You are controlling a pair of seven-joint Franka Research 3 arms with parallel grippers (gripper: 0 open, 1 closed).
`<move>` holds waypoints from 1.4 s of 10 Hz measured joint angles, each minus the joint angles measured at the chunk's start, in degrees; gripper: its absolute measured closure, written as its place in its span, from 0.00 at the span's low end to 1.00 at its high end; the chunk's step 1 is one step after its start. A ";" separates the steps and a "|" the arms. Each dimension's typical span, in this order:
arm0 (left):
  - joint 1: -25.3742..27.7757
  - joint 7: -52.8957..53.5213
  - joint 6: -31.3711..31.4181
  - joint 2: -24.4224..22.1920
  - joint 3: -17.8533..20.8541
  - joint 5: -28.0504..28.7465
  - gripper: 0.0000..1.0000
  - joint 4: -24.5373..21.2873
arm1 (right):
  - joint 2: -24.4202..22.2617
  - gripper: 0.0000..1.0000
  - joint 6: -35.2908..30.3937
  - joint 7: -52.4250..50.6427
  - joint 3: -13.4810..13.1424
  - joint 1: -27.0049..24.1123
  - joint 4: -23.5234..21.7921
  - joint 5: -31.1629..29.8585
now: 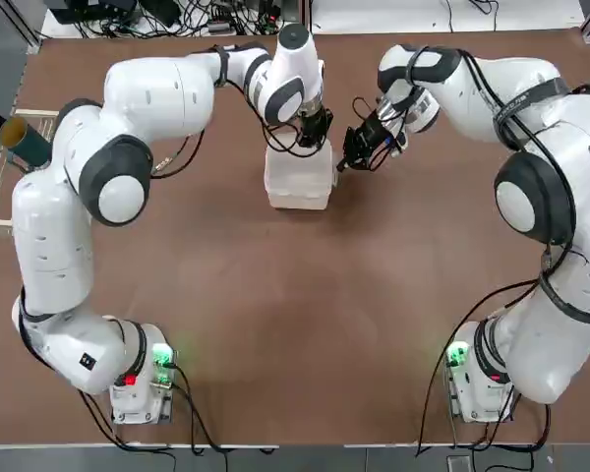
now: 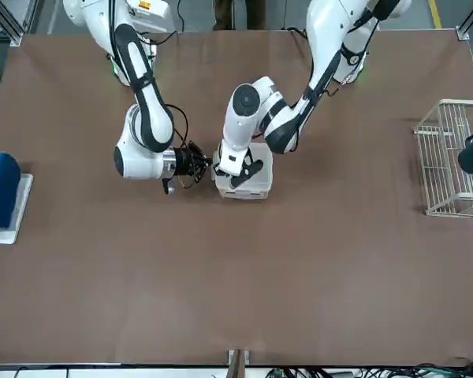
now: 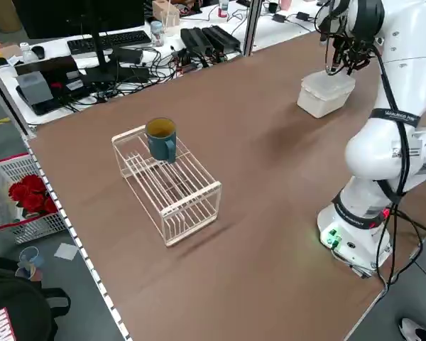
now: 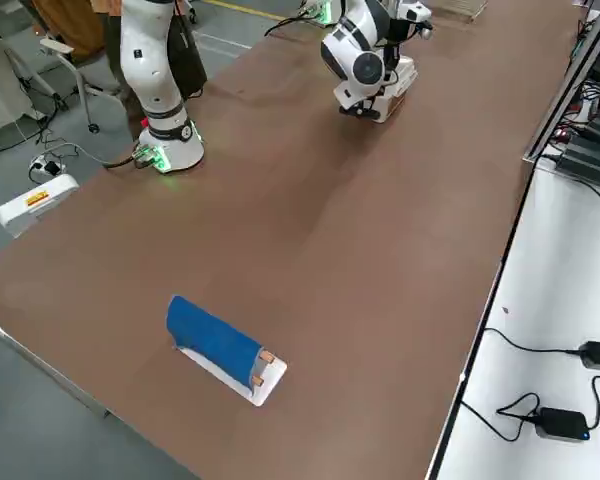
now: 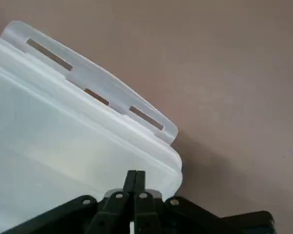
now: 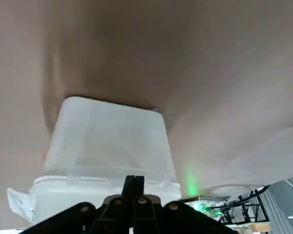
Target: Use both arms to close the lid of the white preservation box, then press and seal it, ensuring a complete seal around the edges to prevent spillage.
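Observation:
The white preservation box (image 1: 297, 185) stands at the table's far middle with its lid (image 5: 58, 141) lying flat on top. My left gripper (image 1: 318, 133) is shut, and its tips (image 5: 135, 181) rest on the lid near a corner beside a slotted latch tab (image 5: 100, 83). Just to the box's right, my right gripper (image 1: 352, 157) is shut, its tips (image 6: 133, 187) against the box (image 6: 107, 146) at rim height. In the front view the left gripper (image 2: 240, 169) is over the box (image 2: 248, 183) and the right gripper (image 2: 200, 164) is beside it.
A white wire rack (image 3: 170, 185) carrying a teal mug (image 3: 160, 137) stands at the table's left edge. A blue roll on a white base (image 4: 218, 345) lies at the far right. Desks with cables and keyboards border the table.

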 joint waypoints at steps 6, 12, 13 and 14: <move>-0.05 0.00 0.02 0.17 -0.03 0.73 0.99 0.23 | 0.20 0.97 4.65 -0.57 -0.26 3.27 -1.13 2.12; -0.05 0.00 0.07 0.24 -0.02 0.89 0.99 0.32 | 1.41 0.97 8.79 -1.14 0.08 4.79 -1.57 5.26; -0.03 0.00 0.08 0.24 -0.02 0.91 0.99 0.34 | 1.61 0.97 8.97 -1.28 -0.06 5.01 -1.53 5.51; -0.04 0.00 0.08 0.27 -0.02 0.93 0.99 0.36 | 1.63 0.97 8.94 -1.26 -0.06 5.01 -1.53 5.53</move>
